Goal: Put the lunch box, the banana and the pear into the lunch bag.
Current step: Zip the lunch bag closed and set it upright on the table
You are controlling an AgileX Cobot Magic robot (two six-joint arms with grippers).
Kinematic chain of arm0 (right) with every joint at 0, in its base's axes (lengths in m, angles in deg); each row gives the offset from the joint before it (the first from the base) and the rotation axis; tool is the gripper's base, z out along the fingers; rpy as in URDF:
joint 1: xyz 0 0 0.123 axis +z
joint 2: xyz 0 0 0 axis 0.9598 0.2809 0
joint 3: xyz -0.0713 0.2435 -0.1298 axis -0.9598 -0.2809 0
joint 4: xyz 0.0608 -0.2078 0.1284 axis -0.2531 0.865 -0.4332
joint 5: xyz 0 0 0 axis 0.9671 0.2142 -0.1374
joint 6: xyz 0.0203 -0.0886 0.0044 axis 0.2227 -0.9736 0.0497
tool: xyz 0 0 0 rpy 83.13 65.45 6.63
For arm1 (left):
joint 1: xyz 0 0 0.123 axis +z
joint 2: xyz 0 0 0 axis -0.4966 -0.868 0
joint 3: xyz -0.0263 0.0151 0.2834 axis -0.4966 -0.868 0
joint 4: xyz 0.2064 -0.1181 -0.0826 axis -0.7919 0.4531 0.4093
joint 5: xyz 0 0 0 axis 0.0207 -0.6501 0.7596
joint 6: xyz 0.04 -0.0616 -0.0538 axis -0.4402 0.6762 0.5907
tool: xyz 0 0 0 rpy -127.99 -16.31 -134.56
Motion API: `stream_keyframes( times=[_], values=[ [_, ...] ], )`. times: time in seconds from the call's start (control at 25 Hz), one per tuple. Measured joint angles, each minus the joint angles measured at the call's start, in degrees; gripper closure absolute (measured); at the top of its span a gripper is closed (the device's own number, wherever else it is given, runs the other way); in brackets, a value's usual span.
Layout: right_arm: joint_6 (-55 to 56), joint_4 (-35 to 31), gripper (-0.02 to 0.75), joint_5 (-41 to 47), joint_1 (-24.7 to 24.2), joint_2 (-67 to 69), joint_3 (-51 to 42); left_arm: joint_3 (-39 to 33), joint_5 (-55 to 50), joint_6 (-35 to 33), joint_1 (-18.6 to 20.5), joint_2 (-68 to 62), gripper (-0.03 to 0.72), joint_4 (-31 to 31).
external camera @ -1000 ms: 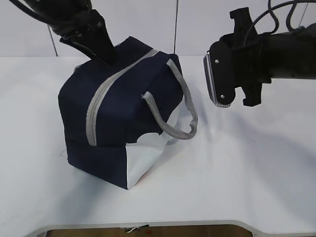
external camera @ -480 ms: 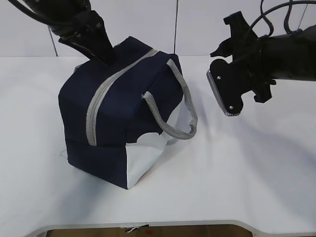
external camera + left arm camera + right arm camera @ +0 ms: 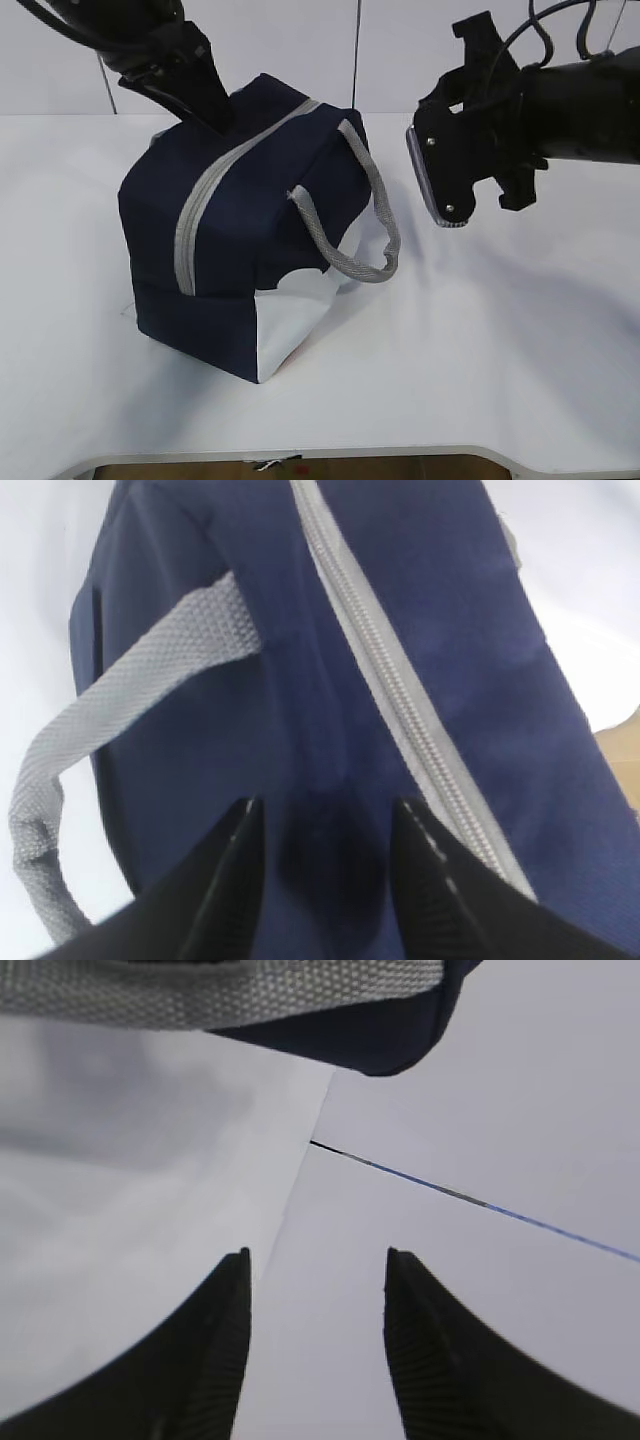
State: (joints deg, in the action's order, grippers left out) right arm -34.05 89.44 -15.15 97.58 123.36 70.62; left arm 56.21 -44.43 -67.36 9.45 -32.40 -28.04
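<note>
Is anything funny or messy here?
Nothing is spilled or broken. The lunch bag sits cornerwise on the table, zipper closed, and no food shows. The left gripper is against its top.

White table (image 3: 480, 360), zipped navy lunch bag (image 3: 250, 230) standing on it

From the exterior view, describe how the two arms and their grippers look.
Both arms are matte black with angular housings. The right gripper shows a flat pad with a pale grey rim and small screws; black cables loop above its arm. The left gripper has dark tapered jaws with pale stitch-like edge marks.
</note>
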Motion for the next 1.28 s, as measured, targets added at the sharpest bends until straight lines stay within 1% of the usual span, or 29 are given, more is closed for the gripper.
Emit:
stream_keyframes(
  times=[0.12,0.36,0.52,0.64,0.76,1.0,1.16,1.28],
  values=[
    [0.00,-6.39,0.371,0.67,0.23,-0.26,-1.22,0.00,0.00,0.26,0.00,0.00,0.371,-0.13],
    [0.00,-18.45,0.371,7.29,0.30,-0.75,-4.46,0.00,0.00,0.51,0.00,0.00,0.371,-0.13],
    [0.00,-26.76,0.371,11.26,2.48,-3.35,-4.51,0.00,0.00,0.63,0.00,0.00,0.371,-0.13],
    [0.00,-37.78,0.371,13.06,3.96,-5.04,-4.51,0.00,0.00,1.03,0.00,0.00,0.371,-0.13],
    [0.00,-48.48,0.371,17.12,4.92,-6.45,-4.51,0.00,0.00,1.86,0.00,0.12,0.371,-0.13],
    [0.12,-69.79,0.371,23.50,5.06,-11.60,-3.65,0.00,0.00,5.38,0.00,0.82,0.372,-0.17],
    [0.12,-81.16,0.371,26.75,5.06,-14.48,-1.63,0.00,-0.04,6.18,0.00,2.29,0.372,-0.70],
    [0.12,-88.53,0.371,31.85,5.06,-15.09,-0.80,0.00,-0.13,6.18,0.00,2.87,0.372,-1.62]
  ],
)
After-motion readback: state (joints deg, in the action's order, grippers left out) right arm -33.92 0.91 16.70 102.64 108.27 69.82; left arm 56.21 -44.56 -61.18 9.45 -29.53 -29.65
